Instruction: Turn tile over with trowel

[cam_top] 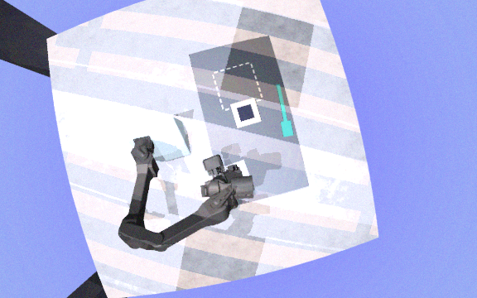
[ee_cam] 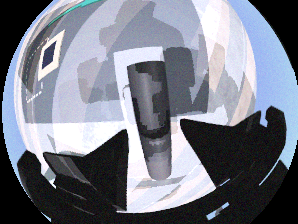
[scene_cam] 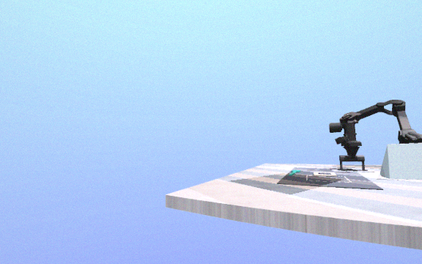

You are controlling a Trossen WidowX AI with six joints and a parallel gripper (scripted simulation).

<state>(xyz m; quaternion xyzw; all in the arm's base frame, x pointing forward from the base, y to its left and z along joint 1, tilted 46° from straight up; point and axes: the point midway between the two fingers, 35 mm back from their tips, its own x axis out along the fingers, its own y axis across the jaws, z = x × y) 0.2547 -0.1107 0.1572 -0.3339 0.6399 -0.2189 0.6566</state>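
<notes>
The small trowel (scene_cam: 343, 158) (ee_cam: 149, 95) has a dark raised handle on two legs; a pale flat blade (cam_top: 242, 165) shows partly beneath the arm. My gripper (scene_cam: 352, 155) (ee_cam: 154, 128) points down, open, just above the handle, which shows between its fingers in the wrist view. Whether a finger touches it, I cannot tell. The white tile (cam_top: 245, 112) (scene_cam: 324, 174) (ee_cam: 50, 52) lies flat with its dark square mark up. It overlaps the near edge of the dashed outline (cam_top: 250, 63) and lies mostly outside it.
A flat teal spatula-like shape (cam_top: 286, 128) (scene_cam: 294, 171) lies along the right side of the grey mat (cam_top: 205, 79). A pale blue block (cam_top: 170, 151) (scene_cam: 409, 161) stands by the arm's base. Shadows and pale stripes cross the table and mat.
</notes>
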